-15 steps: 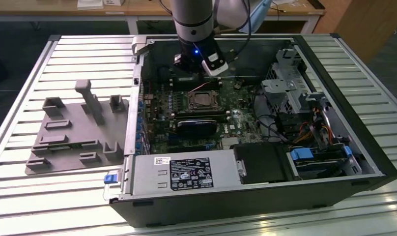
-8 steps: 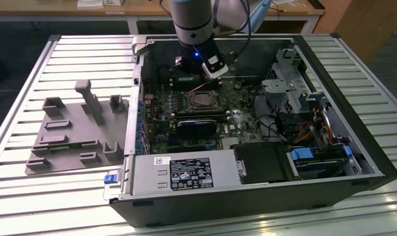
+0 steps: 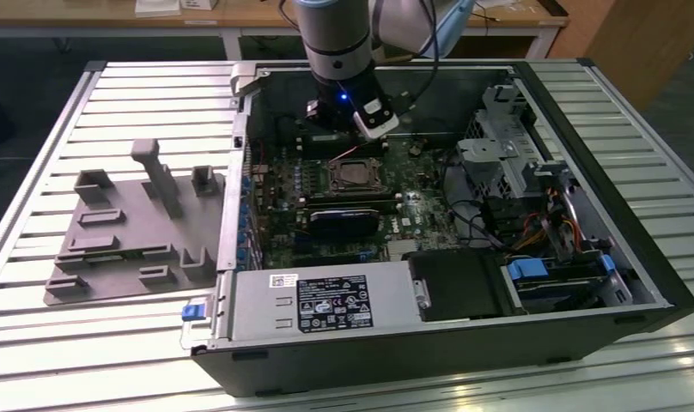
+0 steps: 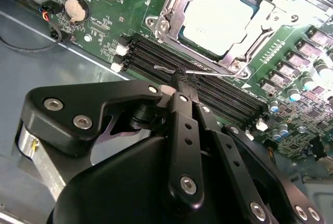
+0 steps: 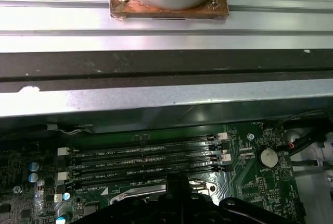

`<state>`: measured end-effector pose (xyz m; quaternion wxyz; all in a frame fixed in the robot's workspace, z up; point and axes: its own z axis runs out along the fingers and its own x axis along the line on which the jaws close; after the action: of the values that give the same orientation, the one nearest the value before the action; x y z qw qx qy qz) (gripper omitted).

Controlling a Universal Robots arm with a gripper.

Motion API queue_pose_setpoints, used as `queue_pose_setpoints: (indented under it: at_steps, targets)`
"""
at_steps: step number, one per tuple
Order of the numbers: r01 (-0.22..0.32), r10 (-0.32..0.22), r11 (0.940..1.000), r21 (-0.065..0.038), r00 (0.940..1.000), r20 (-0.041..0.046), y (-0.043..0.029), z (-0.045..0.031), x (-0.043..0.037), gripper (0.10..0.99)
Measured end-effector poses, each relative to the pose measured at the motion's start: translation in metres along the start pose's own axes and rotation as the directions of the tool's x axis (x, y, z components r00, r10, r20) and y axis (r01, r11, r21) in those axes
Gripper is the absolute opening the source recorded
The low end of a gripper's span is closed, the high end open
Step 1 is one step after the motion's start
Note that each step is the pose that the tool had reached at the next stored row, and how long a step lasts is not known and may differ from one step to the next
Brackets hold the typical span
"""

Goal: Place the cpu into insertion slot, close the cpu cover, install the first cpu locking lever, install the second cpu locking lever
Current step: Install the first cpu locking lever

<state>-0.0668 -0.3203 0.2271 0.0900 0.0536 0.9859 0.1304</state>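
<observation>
The gripper (image 4: 180,84) is seen clenched, its fingertips pressed together right at a thin silvery locking lever (image 4: 202,72) at the edge of the black memory slots (image 4: 234,101). Whether the lever is pinched cannot be told. Just beyond, the cpu (image 4: 223,18) is seated in the insertion slot (image 4: 237,63), framed by the lowered cpu cover (image 4: 173,11). Farther off, the green circuit board (image 4: 112,5) is spread.

- Silver-grey cylindrical arm (image 3: 336,34) ending in a black wrist collar (image 3: 337,84) with a small blue light (image 3: 344,95).
- Dark cable (image 3: 436,43) at the arm's three o'clock.
- Matte black linked pincer (image 4: 180,83) with silver round-head screws (image 4: 188,184).
</observation>
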Motion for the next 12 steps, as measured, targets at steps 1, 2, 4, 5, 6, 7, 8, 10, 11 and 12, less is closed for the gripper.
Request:
queue_pose_setpoints:
  at_steps: [1, 2, 4, 5, 6, 7, 8, 10, 11, 12]
  targets:
    - [-0.001, 0.001, 1.0000, 0.000, 1.0000, 0.0006, -0.0001, 0.0006, 0.0000, 0.102]
    - [-0.001, 0.001, 1.0000, 0.000, 1.0000, 0.0013, -0.0003, 0.0013, 0.0002, 0.102]
    - [-0.004, 0.004, 1.0000, 0.001, 1.0000, 0.0035, -0.0009, 0.0032, 0.0006, 0.102]
    - [-0.005, 0.005, 1.0000, 0.002, 1.0000, 0.0051, -0.0012, 0.0043, 0.0007, 0.102]
    - [-0.006, 0.006, 1.0000, 0.003, 1.0000, 0.0066, -0.0014, 0.0050, 0.0009, 0.102]
    - [-0.007, 0.007, 1.0000, 0.005, 0.9999, 0.0080, -0.0016, 0.0057, 0.0010, 0.102]
    - [-0.008, 0.008, 0.9999, 0.007, 0.9999, 0.0094, -0.0018, 0.0063, 0.0011, 0.102]
    - [-0.015, 0.015, 0.9998, 0.009, 0.9998, 0.0123, -0.0020, 0.0070, 0.0012, 0.102]
    - [-0.021, 0.021, 0.9997, 0.010, 0.9997, 0.0141, -0.0021, 0.0074, 0.0013, 0.102]
    - [-0.028, 0.028, 0.9995, 0.012, 0.9995, 0.0161, -0.0022, 0.0078, 0.0013, 0.102]
